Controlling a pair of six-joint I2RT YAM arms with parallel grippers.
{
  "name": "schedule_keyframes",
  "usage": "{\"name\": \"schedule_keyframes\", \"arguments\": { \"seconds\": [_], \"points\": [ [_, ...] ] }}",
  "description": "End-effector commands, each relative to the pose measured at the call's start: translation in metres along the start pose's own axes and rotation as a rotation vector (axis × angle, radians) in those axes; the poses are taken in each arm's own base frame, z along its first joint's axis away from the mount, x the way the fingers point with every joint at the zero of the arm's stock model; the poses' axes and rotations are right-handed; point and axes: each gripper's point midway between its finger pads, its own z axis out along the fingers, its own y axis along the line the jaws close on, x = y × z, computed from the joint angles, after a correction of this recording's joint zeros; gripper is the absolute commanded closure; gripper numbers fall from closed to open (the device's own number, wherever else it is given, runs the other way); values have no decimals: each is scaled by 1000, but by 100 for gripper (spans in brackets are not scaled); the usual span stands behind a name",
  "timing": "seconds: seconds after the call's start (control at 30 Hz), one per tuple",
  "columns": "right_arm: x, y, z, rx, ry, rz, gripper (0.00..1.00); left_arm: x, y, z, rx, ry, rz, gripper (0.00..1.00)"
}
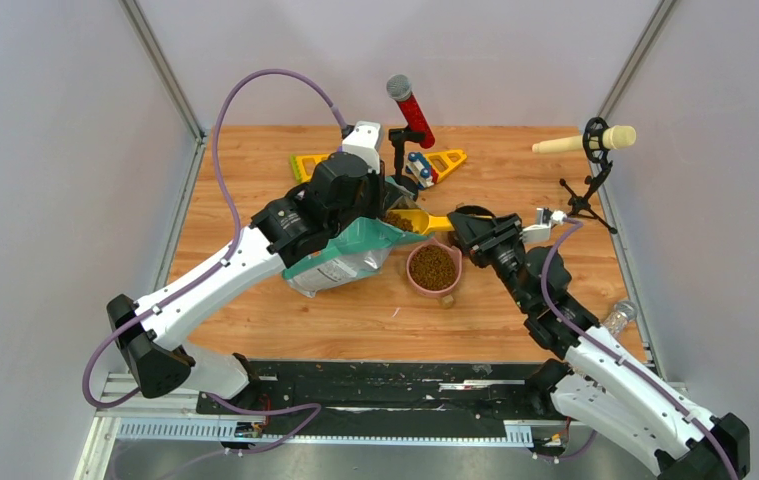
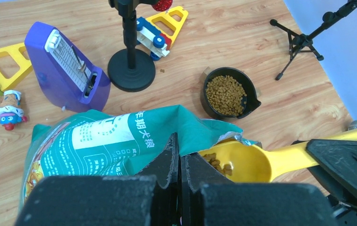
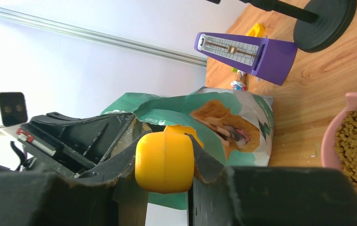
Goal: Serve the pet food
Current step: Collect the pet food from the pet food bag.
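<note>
Yellow scoop (image 1: 412,219), gripped by its handle in the right gripper (image 1: 458,228), lies roughly level, long axis running side to side, cup pointing left into the mouth of the bag (image 1: 340,262), whose rim the left gripper (image 2: 180,162) pinches tight. The pet food (image 2: 218,164) sits in the cup; lift it out level, then tip it slowly over the pink bowl (image 1: 433,268).

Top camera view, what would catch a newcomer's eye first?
The teal pet food bag in the middle, its mouth edge pinched by the shut left gripper. The right gripper holds a yellow scoop loaded with kibble at that mouth, next to a pink bowl already full.
</note>
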Motion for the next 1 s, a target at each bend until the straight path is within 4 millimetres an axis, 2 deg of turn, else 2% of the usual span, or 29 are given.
{"name": "schedule_keyframes", "arguments": {
  "seconds": [0.0, 0.3, 0.53, 0.8, 0.97],
  "points": [
    [-18, 19, -6, -52, -71, 35, 100, -61, -8, -23, 50, -195, -66, 100],
    [-19, 23, -2, -46, -71, 25, 100, -61, -9, -25, 65, -208, -74, 100],
    [-11, 34, 15, -75, -41, 8, 100, -64, -8, -26, 58, -215, -71, 100],
    [-28, 32, 10, -68, -129, 2, 100, -70, 4, -32, 8, -241, -54, 100],
    [-33, 42, 6, -96, -144, -3, 100, -71, 6, -33, -4, -243, -50, 100]
  ]
}}
